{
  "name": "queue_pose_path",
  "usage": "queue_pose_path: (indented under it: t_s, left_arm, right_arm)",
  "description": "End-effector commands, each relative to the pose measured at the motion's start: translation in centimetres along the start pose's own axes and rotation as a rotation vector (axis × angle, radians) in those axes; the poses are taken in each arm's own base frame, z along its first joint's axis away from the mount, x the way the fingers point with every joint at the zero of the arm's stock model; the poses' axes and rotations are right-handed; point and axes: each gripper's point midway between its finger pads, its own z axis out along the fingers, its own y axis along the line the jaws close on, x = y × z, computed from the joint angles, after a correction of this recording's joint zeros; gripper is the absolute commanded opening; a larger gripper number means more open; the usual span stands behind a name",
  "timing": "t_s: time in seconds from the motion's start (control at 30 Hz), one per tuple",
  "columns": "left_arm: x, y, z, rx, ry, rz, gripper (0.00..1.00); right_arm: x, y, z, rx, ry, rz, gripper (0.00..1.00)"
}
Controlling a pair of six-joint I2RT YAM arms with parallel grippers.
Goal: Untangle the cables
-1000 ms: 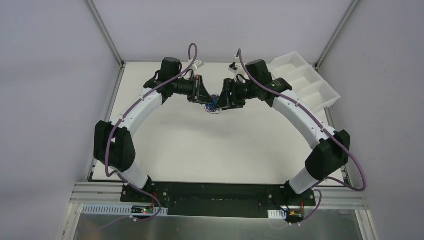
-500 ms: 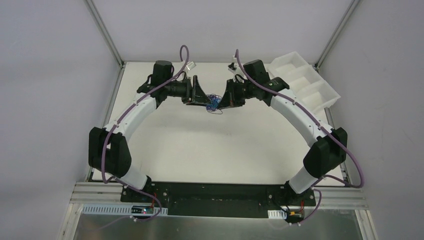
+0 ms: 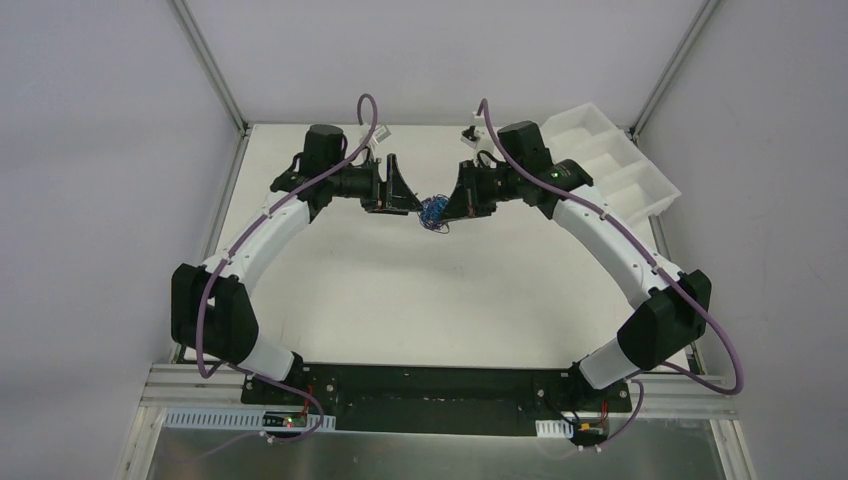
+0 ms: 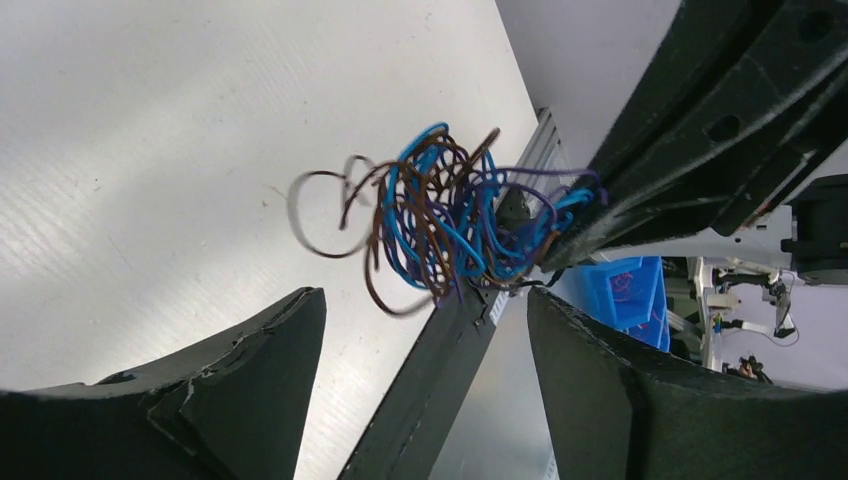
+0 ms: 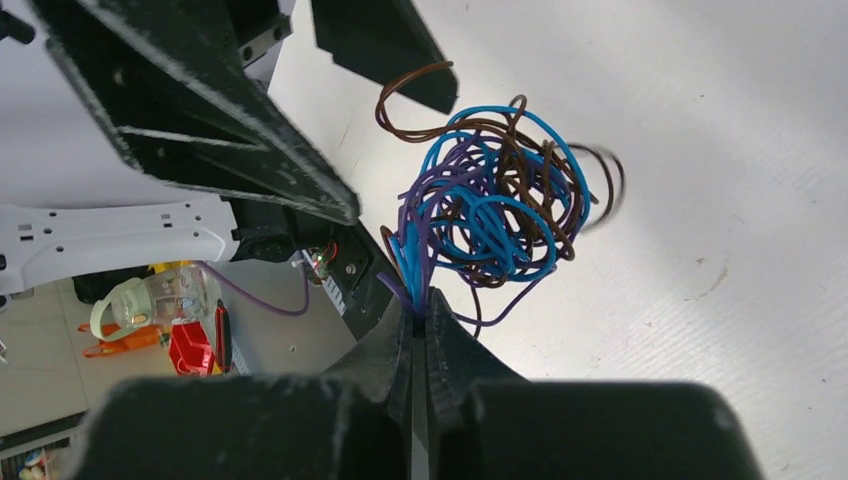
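Arms bolted at the near edge of the white table (image 3: 400,290) arch out to meet over its far middle. Between them hangs the tangle of hair-thin curly cables (image 5: 490,210), bright blue, dark brown and purple. The right claw (image 5: 420,322) is clenched on a few blue and purple strands at the base of the tangle, its fingers pressed flat together. It carries the whole knot, which looks to be clear of the table. The left claw (image 4: 422,300) faces the knot from just beside it, fingers spread wide and gripping nothing; no strand touches them. A brown loop stands out of the knot on the side toward the left claw. Beyond, at the far right corner, sits a white compartmented plastic tray (image 3: 615,165).

The step in hand appears to be the left claw's next pinch. It would go best on a single strand the right claw does not hold, most likely the protruding brown loop, closing on that wire alone and not on the mass. The pull should then run slowly away from the right claw, whose grip needs to be firm. A fast tug could tighten the knot.
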Motion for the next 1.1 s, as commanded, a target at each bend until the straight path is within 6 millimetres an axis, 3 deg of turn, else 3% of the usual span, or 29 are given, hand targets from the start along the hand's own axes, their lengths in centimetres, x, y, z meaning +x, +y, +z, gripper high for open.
queue_pose_path:
  t_s: [0.0,0.13,0.2,0.3,0.37,0.5,0.77,0.93,1.07]
  left_arm:
    - [0.1,0.3,1.0,0.017,-0.006,0.039,0.73]
    - [0.7,-0.3,1.7,0.058,0.007,0.023,0.66]
    - [0.6,-0.6,1.8,0.078,0.001,0.009,0.58]
    - [0.9,-1.1,1.7,0.100,0.002,-0.027,0.34]
    - [0.8,-1.8,1.3,0.133,-0.001,-0.049,0.02]
    - [0.2,-0.5,-1.4,0.100,-0.051,-0.136,0.00]
    - [-1.8,8.0,-11.6,-0.217,-0.270,-0.218,0.00]
    - [-0.8,13.3,-18.4,-0.444,-0.356,-0.283,0.00]
    - [-0.1,15.9,-22.4,-0.569,-0.385,-0.317,0.00]
  right_arm:
    - [-0.3,3.8,-1.2,-0.121,-0.009,-0.090,0.00]
    - [0.3,4.1,-1.2,-0.130,0.007,-0.110,0.00]
    - [0.4,3.9,-1.2,-0.124,0.010,-0.116,0.00]
    - [0.6,3.6,-1.5,-0.108,0.010,-0.129,0.00]
    - [0.4,2.8,-1.8,-0.090,0.003,-0.110,0.00]
    - [0.1,-0.7,-2.9,-0.031,-0.015,-0.027,0.00]
    - [2.2,-9.2,-7.1,0.160,0.001,0.044,0.00]
    - [4.1,-15.0,-10.5,0.296,0.013,0.113,0.00]
    - [5.5,-18.7,-12.8,0.377,0.028,0.164,0.00]
